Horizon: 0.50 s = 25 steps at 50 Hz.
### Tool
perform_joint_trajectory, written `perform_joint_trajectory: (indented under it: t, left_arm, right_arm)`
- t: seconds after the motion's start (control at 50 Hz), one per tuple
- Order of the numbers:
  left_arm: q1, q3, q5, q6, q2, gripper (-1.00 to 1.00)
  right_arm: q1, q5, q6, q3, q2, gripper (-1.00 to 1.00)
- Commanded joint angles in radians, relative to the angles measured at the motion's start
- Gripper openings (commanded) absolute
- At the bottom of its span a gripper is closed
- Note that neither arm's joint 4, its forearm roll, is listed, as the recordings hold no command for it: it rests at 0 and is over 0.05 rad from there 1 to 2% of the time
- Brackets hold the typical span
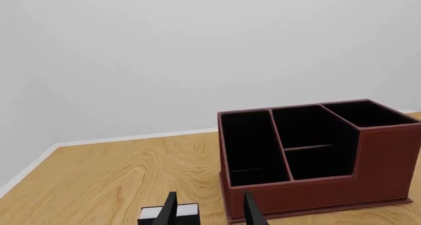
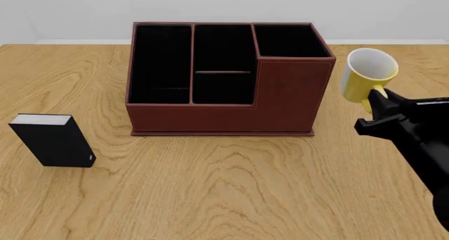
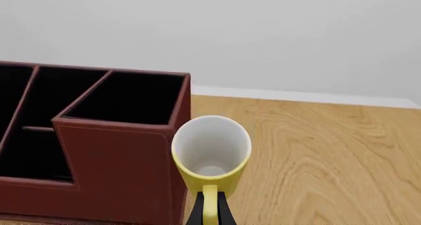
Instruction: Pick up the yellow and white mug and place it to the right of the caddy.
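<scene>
The yellow and white mug (image 2: 365, 79) hangs in the air just right of the caddy (image 2: 287, 100), tipped so its white inside faces the front camera. My right gripper (image 2: 375, 102) is shut on the mug's yellow handle (image 3: 210, 205). In the right wrist view the mug (image 3: 211, 148) is beside the caddy's tall corner section (image 3: 118, 161). My left gripper (image 1: 210, 216) is open and empty, raised high, well back from the caddy (image 1: 388, 161). It is out of the front view.
A small black book-like block (image 2: 52, 141) with a white top stands on the wooden table (image 2: 224, 187) at the front left. It also shows in the left wrist view (image 1: 187, 210). A grey wall runs behind the table.
</scene>
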Motion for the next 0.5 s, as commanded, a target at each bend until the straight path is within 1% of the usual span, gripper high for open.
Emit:
perform_joint_trajectory:
  t: [0.02, 0.34, 0.36, 0.5]
  left_arm:
    - [0.001, 0.002, 0.0, 0.0, 0.0, 1.0]
    - [0.003, 0.001, 0.0, 0.0, 0.0, 1.0]
    - [0.002, -0.001, 0.001, 0.0, 0.0, 1.0]
    - [0.003, -0.001, 0.002, 0.001, 0.0, 1.0]
  right_arm:
    - [-0.005, -0.036, 0.014, -0.005, 0.049, -1.0]
    - [-0.011, -0.082, 0.019, -0.013, 0.125, -1.0]
    - [-0.011, -0.098, 0.021, -0.011, 0.145, -1.0]
    - [-0.017, -0.123, 0.025, -0.014, 0.182, -1.0]
